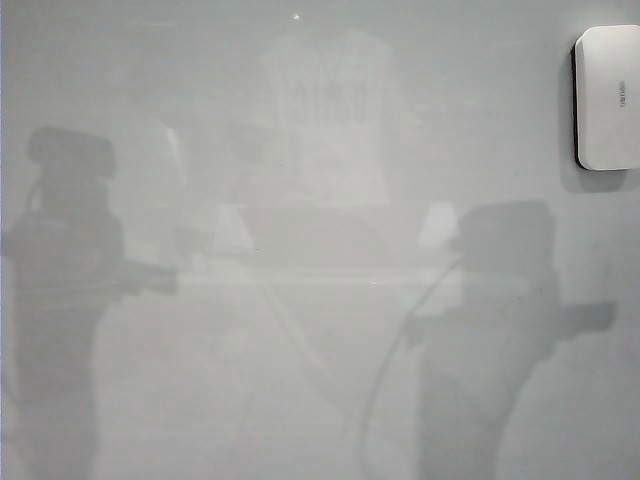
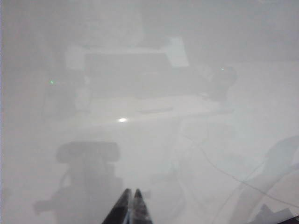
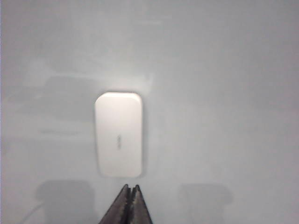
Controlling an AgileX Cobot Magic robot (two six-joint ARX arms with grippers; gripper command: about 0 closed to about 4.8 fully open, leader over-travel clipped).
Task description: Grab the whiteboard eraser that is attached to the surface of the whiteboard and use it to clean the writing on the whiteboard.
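Clearly the board is clean and we are backing away: the whiteboard eraser [image 3: 118,135] sits back on the whiteboard [image 3: 224,93] just before the right gripper [image 3: 129,188], which, like the left gripper [image 2: 131,192], is closed and empty.

Dark, tapering fingertips are seen on the left gripper [image 2: 131,205] and the right gripper [image 3: 127,203].

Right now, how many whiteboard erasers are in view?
1: the white rounded-corner rectangular eraser sits on the glossy grey-white whiteboard at the exterior view's upper right, ahead of the shut right gripper.
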